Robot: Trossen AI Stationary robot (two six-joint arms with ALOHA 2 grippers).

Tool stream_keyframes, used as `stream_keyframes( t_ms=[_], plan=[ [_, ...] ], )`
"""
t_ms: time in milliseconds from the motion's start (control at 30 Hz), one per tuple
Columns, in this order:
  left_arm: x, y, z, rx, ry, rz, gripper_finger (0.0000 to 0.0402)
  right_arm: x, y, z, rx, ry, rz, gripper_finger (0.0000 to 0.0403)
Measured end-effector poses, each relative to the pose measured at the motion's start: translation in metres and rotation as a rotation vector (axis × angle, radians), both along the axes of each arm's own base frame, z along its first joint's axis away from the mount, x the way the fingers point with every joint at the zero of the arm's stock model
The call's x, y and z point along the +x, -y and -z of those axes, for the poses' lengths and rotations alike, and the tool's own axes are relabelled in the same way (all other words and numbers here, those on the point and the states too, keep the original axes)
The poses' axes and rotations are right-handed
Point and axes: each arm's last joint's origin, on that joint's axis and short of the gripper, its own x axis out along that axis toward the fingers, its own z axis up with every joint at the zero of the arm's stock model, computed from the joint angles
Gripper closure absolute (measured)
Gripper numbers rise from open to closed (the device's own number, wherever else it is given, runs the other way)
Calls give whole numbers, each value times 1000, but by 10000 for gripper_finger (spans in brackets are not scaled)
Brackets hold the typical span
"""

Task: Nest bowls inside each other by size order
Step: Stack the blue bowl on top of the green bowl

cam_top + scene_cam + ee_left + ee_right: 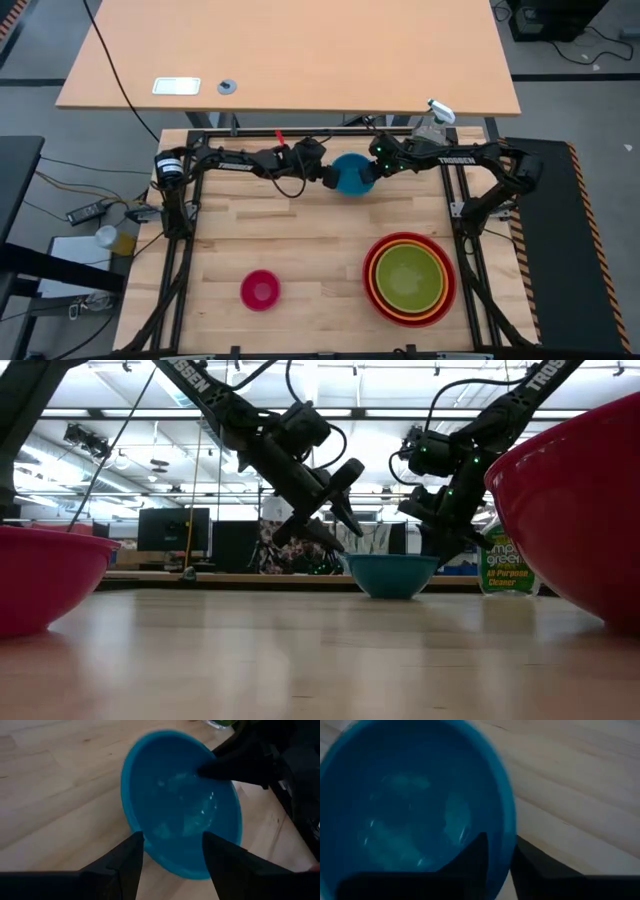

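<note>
The blue bowl point(350, 176) stands on its base at the far middle of the table, and it also shows in the low view point(390, 574). My right gripper point(372, 172) is shut on the bowl's right rim. My left gripper point(328, 176) is open just left of the bowl and a little above it point(335, 510), its fingers point(125, 862) apart before the bowl's left rim, touching nothing. The green bowl point(410, 274) sits inside the orange bowl, which sits inside the red bowl point(448, 296), at the near right. The pink bowl point(260, 290) stands alone at the near middle. My right gripper pinches the blue bowl's rim point(508, 840) on its right side, one finger point(470, 857) inside the bowl and one outside. The fingers slant down from the table's right. The bowl stands level with its base on the table.
A clear spray bottle point(432, 122) stands at the far right corner, behind my right arm. The red stack looms close at the right of the low view point(580, 510). Bare wood lies between the blue bowl and the near bowls.
</note>
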Motion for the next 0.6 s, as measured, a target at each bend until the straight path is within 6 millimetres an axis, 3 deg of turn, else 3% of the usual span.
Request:
stream_keyframes(
  t_ms=[233,600],
  plan=[
    [5,8,-3,0,46,45,195,0,0,0,-13,-6,-19,363],
    [9,25,-8,-40,75,234,196,-4,-8,-10,49,24,-125,369]
  ],
)
